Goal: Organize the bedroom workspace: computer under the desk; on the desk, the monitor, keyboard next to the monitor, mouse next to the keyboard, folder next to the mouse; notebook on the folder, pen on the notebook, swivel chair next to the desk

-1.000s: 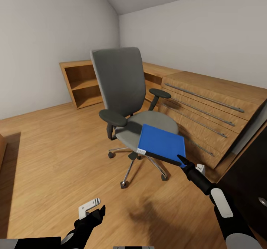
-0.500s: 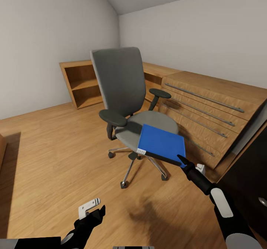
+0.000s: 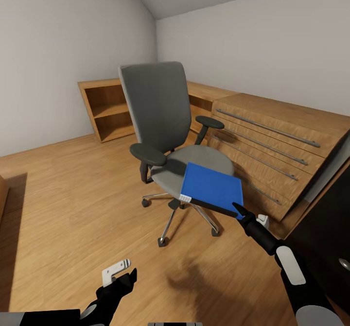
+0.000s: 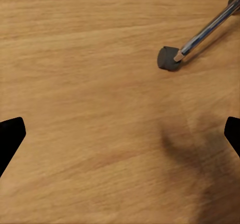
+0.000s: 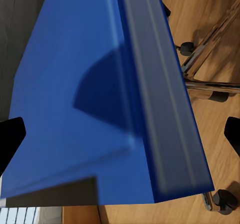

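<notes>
**Folder at chair seat — left arm idle**

Right gripper (image 3: 239, 210), lower right of the head view, is open at the near corner of the folder (image 3: 212, 186). The folder sits at frame centre, over the front edge of the swivel chair (image 3: 163, 122) seat; contact with the seat cannot be determined. Left gripper (image 3: 119, 273), bottom left, has its fingers spread wide and grasps nothing, above the floor (image 3: 63, 195). Dresser (image 3: 272, 141) stands at right — behind the chair.
</notes>
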